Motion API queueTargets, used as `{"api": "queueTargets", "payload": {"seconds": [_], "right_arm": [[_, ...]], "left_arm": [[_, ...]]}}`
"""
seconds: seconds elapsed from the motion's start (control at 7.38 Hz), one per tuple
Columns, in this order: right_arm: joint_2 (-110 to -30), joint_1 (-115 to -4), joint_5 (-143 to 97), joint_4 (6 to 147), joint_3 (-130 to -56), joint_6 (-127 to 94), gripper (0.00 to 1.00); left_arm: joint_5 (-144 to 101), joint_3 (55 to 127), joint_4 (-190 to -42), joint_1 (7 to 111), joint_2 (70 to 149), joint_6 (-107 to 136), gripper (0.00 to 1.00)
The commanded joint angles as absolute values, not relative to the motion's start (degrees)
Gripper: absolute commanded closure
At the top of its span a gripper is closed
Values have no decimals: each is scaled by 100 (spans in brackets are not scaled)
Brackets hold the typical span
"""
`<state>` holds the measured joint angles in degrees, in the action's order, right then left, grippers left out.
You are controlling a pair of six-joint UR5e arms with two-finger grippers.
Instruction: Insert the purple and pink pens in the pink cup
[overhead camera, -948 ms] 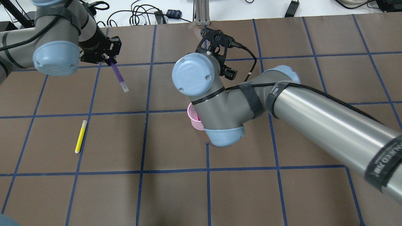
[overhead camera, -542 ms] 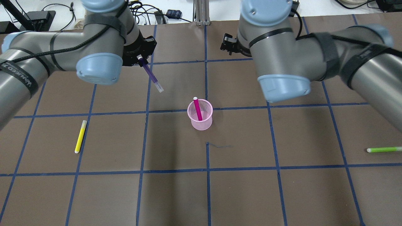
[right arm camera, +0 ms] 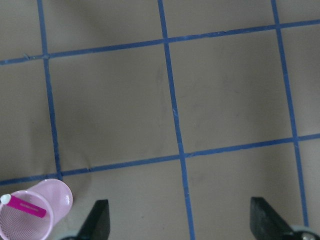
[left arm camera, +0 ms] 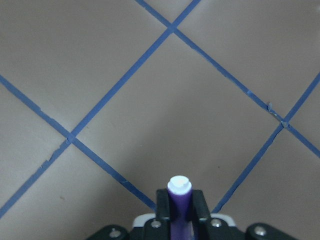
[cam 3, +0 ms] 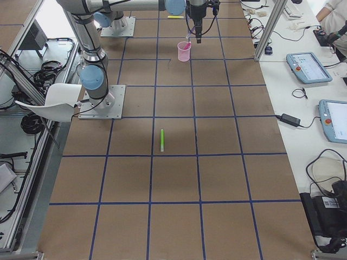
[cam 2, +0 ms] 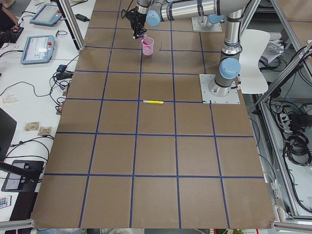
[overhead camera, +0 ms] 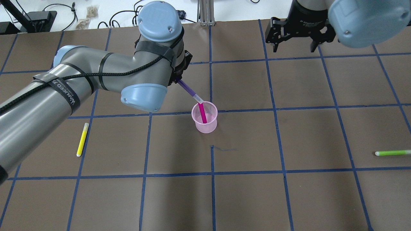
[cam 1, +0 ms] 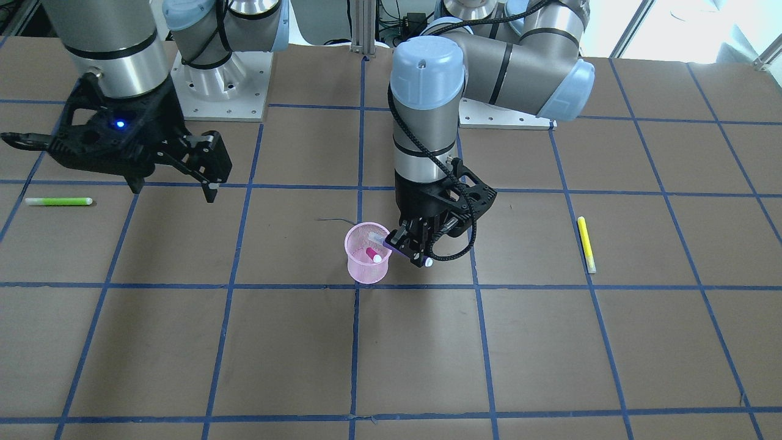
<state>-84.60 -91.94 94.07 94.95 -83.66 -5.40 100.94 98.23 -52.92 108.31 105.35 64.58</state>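
Observation:
The pink mesh cup (overhead camera: 205,126) stands upright near the table's middle, with the pink pen (overhead camera: 202,115) leaning inside it. My left gripper (overhead camera: 178,80) is shut on the purple pen (overhead camera: 189,91), held slanted with its clear-capped lower end at the cup's far-left rim. In the front view the left gripper (cam 1: 415,247) sits just beside the cup (cam 1: 365,269). The left wrist view shows the purple pen (left arm camera: 179,205) clamped between the jaws. My right gripper (overhead camera: 293,45) is open and empty, raised at the far right. Its wrist view shows the cup (right arm camera: 55,200) at the lower left.
A yellow pen (overhead camera: 82,139) lies on the brown mat to the left of the cup. A green pen (overhead camera: 393,153) lies near the right edge. Cables and small devices lie on the white surface past the far edge.
My left arm has swung right, carrying the purple pen from the far left to the cup's rim. My right arm has left the cup, which holds the pink pen, for the far right.

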Motion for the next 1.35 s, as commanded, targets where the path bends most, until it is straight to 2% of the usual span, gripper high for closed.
{"api": "queueTargets", "payload": {"seconds": [0.0,0.14,0.81,0.95,1.08,1.22], "right_arm": [[-8534,-8921,9360,9089,-8166,139,0],[-8534,-8964,9386,8479,-8069,54,0],[-8701,-9009,9211,8420,-8174,-201,0],[-8692,-9009,9211,8429,-8174,-228,0],[-8701,-9009,9202,8446,-8174,-246,0],[-8692,-9009,9202,8446,-8174,-246,0]], "left_arm": [[10485,10098,-5019,11126,10617,6706,100],[10520,10107,-5027,11214,10608,6793,100],[11540,10248,-5036,11785,10731,7188,100],[11514,10248,-5045,11821,10740,7346,84],[11514,10248,-5045,11856,10766,7365,45],[11522,10248,-5054,11856,10793,7296,0]]}}
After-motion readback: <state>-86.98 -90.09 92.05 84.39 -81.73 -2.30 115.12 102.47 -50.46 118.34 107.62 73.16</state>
